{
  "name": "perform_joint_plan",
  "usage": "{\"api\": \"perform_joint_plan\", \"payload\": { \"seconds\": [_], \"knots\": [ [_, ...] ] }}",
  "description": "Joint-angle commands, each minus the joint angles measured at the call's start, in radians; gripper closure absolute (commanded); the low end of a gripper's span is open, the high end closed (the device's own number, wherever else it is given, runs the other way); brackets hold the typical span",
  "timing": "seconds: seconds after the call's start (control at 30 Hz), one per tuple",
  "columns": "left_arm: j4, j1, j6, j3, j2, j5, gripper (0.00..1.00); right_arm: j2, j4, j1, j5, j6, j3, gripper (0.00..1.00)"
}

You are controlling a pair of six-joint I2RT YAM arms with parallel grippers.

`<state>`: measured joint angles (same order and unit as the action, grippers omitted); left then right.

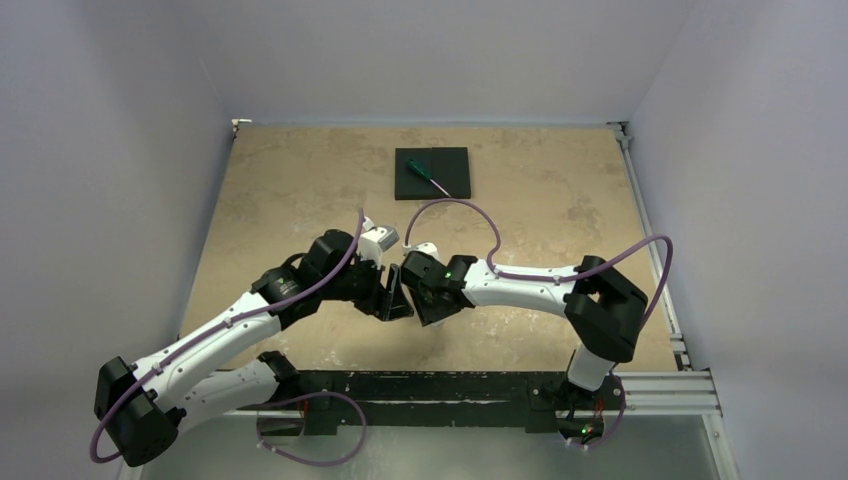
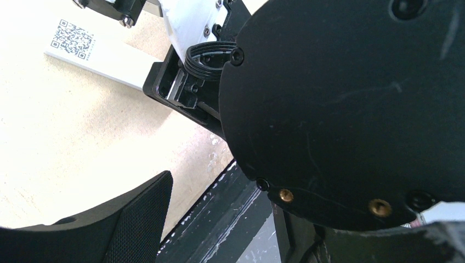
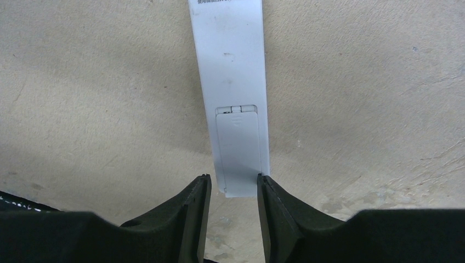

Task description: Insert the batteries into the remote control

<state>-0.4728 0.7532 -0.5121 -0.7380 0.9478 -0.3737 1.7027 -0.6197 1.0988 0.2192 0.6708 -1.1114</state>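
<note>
The white remote control [image 3: 230,66] lies face down on the tan table, its battery cover [image 3: 238,145] slid partly open on its back. My right gripper [image 3: 233,183] is open and straddles the remote's near end; the right finger touches its edge and a small gap shows on the left. In the left wrist view the remote [image 2: 104,57] shows a QR label, with the right gripper's black body [image 2: 340,104] over its end. My left gripper [image 1: 392,298] sits close against the right one [image 1: 432,296], open and empty; one of its fingers [image 2: 126,219] shows. No batteries are in view.
A green-handled screwdriver [image 1: 424,175] lies on a black square pad [image 1: 450,160] at the back middle of the table. The table's dark front rail [image 1: 440,385] runs in front of both grippers. Walls close in left, right and back.
</note>
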Motion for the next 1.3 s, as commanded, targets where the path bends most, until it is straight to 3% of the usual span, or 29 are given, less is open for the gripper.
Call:
{"api": "perform_joint_plan", "payload": {
  "seconds": [0.0,0.4,0.87,1.03,1.27],
  "knots": [
    [0.026,-0.003,0.004,0.005,0.004,0.012,0.35,-0.017,-0.002,0.025,0.043,0.011,-0.056,0.54],
    [0.022,-0.002,0.000,0.005,0.011,0.035,0.35,-0.131,-0.019,0.025,0.086,0.031,-0.019,0.49],
    [-0.004,-0.003,-0.031,-0.002,0.063,0.156,0.36,-0.367,0.115,0.025,0.070,0.038,0.213,0.50],
    [0.017,-0.003,-0.032,-0.007,0.119,0.203,0.37,-0.434,0.155,0.026,0.040,0.025,0.278,0.53],
    [0.043,-0.007,-0.007,-0.079,0.235,0.250,0.44,-0.473,0.210,0.026,-0.018,-0.006,0.342,0.70]
  ]
}}
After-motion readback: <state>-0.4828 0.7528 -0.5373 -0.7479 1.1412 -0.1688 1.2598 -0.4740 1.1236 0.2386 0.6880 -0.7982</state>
